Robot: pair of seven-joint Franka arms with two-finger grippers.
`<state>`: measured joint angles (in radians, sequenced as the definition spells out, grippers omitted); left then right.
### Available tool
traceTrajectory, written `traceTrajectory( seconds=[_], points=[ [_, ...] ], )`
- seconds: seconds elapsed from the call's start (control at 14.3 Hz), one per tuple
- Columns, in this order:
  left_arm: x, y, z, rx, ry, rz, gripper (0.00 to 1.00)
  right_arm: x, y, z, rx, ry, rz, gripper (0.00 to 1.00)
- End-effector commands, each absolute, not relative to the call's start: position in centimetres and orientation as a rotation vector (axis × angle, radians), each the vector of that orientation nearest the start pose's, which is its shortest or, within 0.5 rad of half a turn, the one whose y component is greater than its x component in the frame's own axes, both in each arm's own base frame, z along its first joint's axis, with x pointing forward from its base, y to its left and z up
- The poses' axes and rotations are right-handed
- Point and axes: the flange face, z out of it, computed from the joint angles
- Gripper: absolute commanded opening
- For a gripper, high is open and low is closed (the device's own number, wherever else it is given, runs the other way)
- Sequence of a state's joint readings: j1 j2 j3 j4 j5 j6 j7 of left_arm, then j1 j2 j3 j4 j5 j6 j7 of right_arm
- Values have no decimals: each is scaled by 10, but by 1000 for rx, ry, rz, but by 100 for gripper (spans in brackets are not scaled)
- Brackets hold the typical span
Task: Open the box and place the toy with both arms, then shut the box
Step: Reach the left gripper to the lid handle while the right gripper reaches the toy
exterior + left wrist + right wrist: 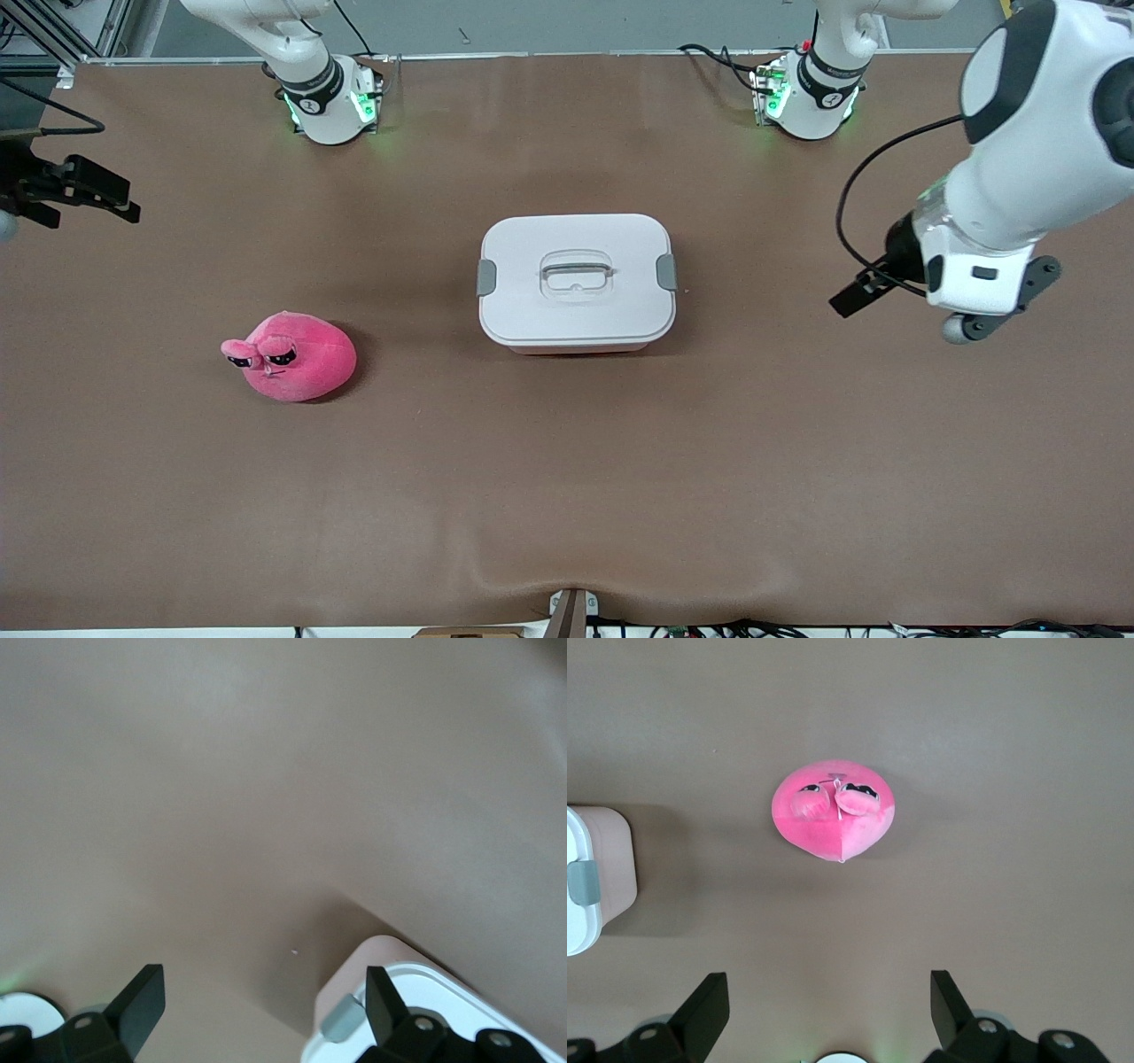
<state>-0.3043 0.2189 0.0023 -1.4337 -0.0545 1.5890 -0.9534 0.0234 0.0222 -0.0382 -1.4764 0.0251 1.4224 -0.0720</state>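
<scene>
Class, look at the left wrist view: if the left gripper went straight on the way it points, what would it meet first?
Probably the bare table. The open left gripper points at brown surface; the box sits just off its line, by one finger.

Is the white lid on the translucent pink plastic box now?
Yes, shut: the white lid sits flat on the pink box, grey side clip down.

Even, bright overhead light casts soft shadows beside the box and toy; the left wrist view is slightly blurred.
</scene>
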Motion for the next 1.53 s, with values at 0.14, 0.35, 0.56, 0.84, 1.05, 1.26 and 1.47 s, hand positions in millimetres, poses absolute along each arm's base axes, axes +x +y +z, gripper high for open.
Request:
traceTrajectory(
  seconds=[0.14, 0.35, 0.56, 0.84, 1.05, 1.26, 1.47],
  points=[
    [586, -240, 552, -2939, -1180, 146, 100, 565, 1, 633, -3105, -121, 79, 100],
    [584, -267, 536, -2878, -1285, 142, 100, 590, 28, 596, -3108, -192, 114, 100],
    [576, -301, 521, -2815, -1403, 134, 100, 595, 31, 594, -3104, -193, 78, 100],
    [560, -350, 499, -2720, -1557, 146, 100, 620, 71, 507, -3109, -295, 312, 100],
    [547, -391, 480, -2651, -1691, 123, 100, 625, 63, 478, -3085, -278, 405, 100],
    [535, -421, 465, -2585, -1798, 110, 100, 624, 60, 432, -3077, -315, 407, 100],
    [523, -448, 447, -2529, -1877, 100, 100, 611, 57, 404, -3088, -384, 228, 100]
  ],
)
